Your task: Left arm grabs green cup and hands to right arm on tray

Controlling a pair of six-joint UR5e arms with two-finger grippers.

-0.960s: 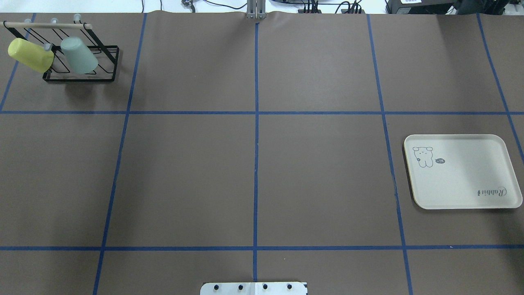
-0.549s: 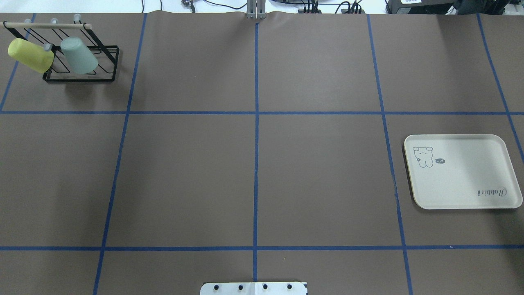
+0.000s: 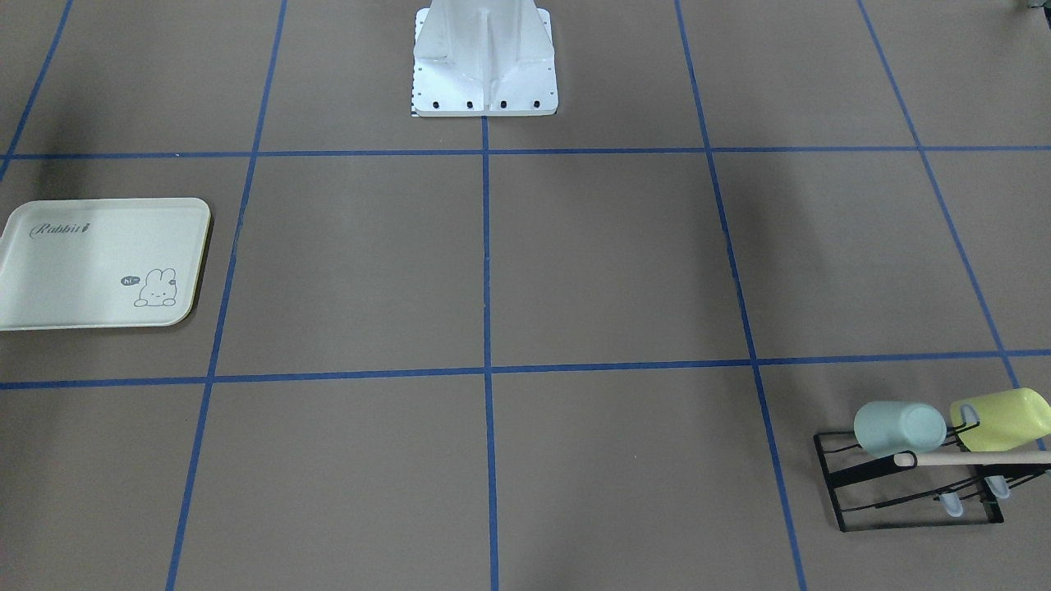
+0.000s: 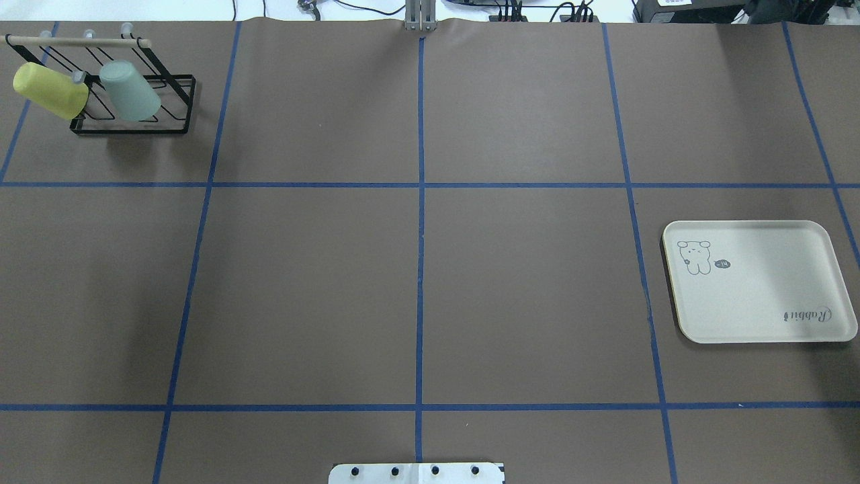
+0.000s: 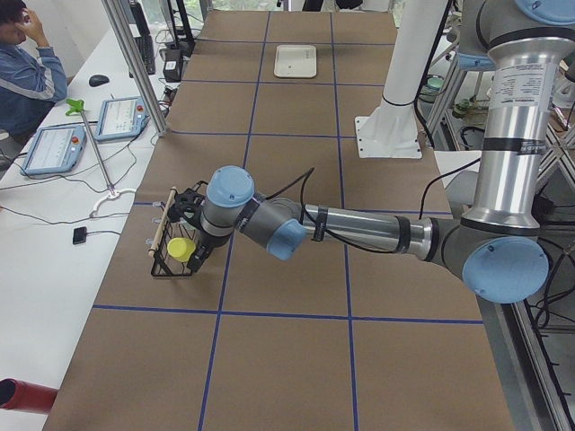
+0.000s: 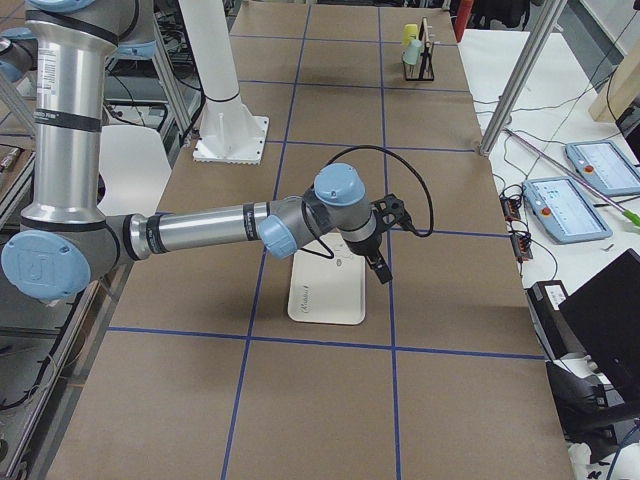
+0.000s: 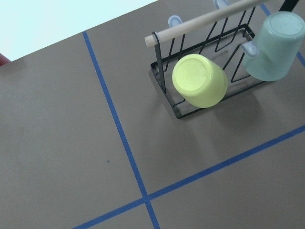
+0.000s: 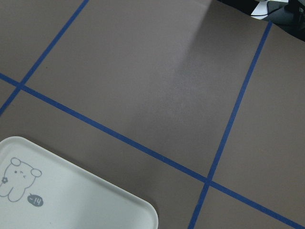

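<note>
The green cup point(image 4: 130, 91) hangs mouth-down and tilted on a black wire rack point(image 4: 127, 132) at the table's far left corner; it also shows in the front view point(image 3: 899, 428) and the left wrist view point(image 7: 274, 45). The left arm's gripper point(image 5: 199, 256) hovers above the rack, seen only in the left side view, and it is open. The cream tray point(image 4: 759, 282) lies flat and bare at the right. The right arm's gripper point(image 6: 380, 265) hangs above the tray's point(image 6: 325, 290) far edge, seen only in the right side view; it is open.
A brighter yellow-green cup point(image 4: 50, 89) hangs on the same rack, to the left of the green one point(image 7: 199, 80). A wooden rod point(image 3: 969, 458) tops the rack. The robot's white base plate point(image 4: 416, 474) sits at the near middle edge. Blue tape lines grid the brown table.
</note>
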